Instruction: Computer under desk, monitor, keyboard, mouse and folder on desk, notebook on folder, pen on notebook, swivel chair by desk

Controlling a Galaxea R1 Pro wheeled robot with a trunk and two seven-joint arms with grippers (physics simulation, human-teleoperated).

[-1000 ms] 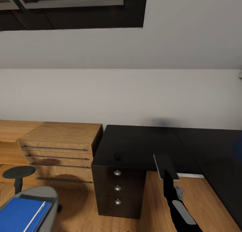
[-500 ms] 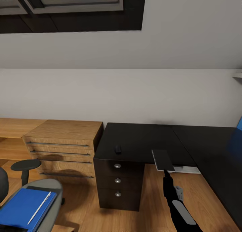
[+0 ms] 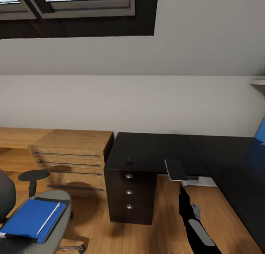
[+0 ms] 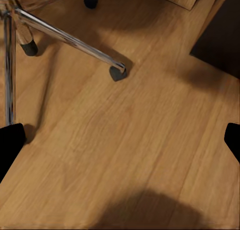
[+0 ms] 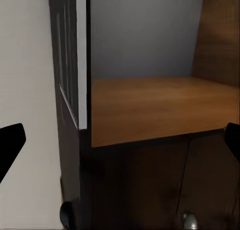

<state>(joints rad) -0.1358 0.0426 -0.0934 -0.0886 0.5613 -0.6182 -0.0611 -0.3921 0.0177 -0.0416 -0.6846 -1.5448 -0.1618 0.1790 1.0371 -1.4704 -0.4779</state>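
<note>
Black table (image 3: 154, 150) against a white wall, small mouse (image 3: 129, 159) on top. Wood floor (image 4: 130, 140) below. Left claw (image 4: 120, 140) spread wide; right claw (image 5: 120, 140) spread too.

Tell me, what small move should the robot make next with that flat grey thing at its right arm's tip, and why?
Probably ease the right gripper back and leave the notebook on the black desk. It rests at the desk's front edge, and the blue folder it belongs on lies on the chair with the pen on top.
</note>
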